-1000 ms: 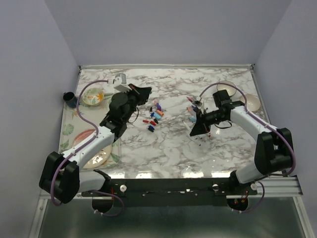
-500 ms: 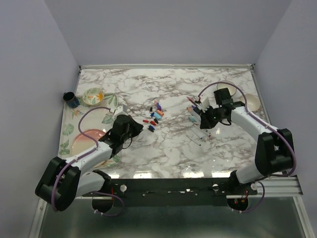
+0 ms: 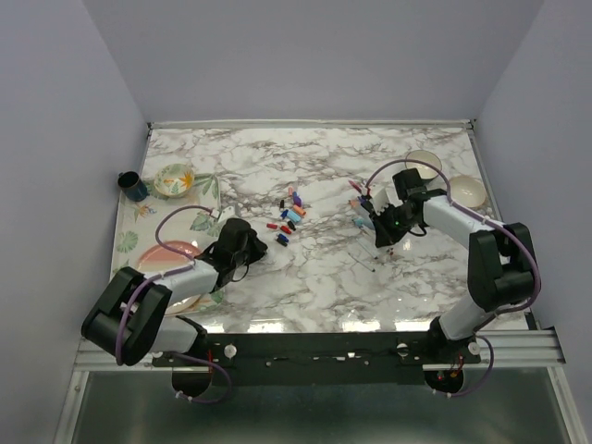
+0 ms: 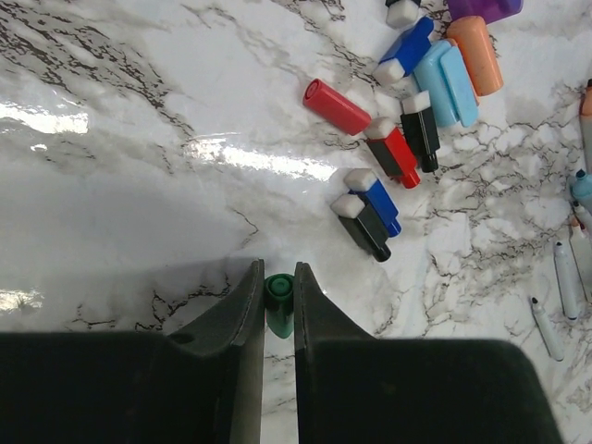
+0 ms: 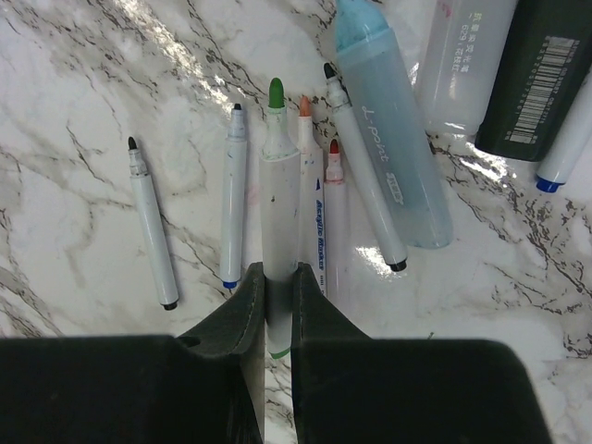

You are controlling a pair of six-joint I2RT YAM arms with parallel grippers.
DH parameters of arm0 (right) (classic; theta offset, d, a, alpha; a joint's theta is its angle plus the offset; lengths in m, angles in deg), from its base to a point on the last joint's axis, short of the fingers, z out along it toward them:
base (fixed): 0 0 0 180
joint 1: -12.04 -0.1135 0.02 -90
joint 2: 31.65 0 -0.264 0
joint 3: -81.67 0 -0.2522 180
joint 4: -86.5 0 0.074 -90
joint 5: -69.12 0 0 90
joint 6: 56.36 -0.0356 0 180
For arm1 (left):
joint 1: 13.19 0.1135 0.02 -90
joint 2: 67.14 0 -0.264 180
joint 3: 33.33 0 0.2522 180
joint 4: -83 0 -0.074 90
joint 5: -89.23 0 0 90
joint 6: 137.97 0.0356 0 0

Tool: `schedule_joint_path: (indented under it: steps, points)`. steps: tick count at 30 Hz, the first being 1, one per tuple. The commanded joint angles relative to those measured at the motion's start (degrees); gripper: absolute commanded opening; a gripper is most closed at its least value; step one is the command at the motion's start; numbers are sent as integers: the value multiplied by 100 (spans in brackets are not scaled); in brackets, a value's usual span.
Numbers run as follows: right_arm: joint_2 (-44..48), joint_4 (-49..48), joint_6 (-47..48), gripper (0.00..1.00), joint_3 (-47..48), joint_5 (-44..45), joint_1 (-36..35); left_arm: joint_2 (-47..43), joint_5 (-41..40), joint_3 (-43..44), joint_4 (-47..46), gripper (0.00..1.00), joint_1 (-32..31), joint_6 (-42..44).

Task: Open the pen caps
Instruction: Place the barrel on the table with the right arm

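A small green pen cap (image 4: pixel 278 301) sits between the fingertips of my left gripper (image 4: pixel 278 287), just above the marble; the jaws are close on both its sides. Loose pen caps lie ahead: a red one (image 4: pixel 337 106), blue ones (image 4: pixel 375 199), a black one (image 4: pixel 363 227), an orange one (image 4: pixel 479 51). From above, the cap pile (image 3: pixel 289 217) is right of the left gripper (image 3: pixel 259 244). My right gripper (image 5: pixel 277 277) is shut on a white pen body with a green tip (image 5: pixel 276 176), held low over the uncapped pens (image 3: pixel 363 211).
A fat light-blue marker (image 5: pixel 388 139) and a dark marker (image 5: pixel 541 83) lie beside the thin pens. Two pale bowls (image 3: pixel 424 165) (image 3: pixel 465 190) stand at the right. At the left are a floral bowl (image 3: pixel 173 178), a dark cup (image 3: pixel 130 185) and a pink plate (image 3: pixel 162 259).
My left arm came down from a raised pose to the table, left of the cap pile. My right arm drew back and lowered its pen over the row of pens.
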Motion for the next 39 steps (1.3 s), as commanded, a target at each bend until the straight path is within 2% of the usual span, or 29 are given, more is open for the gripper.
schedule_joint_path:
  steps: [1,6,10,17,27,35,39]
  points:
    - [-147,118,54,11,46,117,-21,247,76,132,-329,23,10,-66]
    - [-173,109,10,13,46,196,-22,519,138,263,-400,29,10,-75]
    - [-182,92,-8,16,37,231,-30,704,156,386,-382,40,10,-48]
    - [-200,109,-34,20,38,293,-30,696,121,527,-251,48,10,13]
    - [-182,188,36,25,46,196,-39,-542,-397,360,319,61,19,242]
    - [-147,197,45,26,46,205,-74,-1852,-1057,290,944,88,36,532]
    - [-164,215,45,26,46,213,-92,-2476,-1119,264,1286,92,89,585]
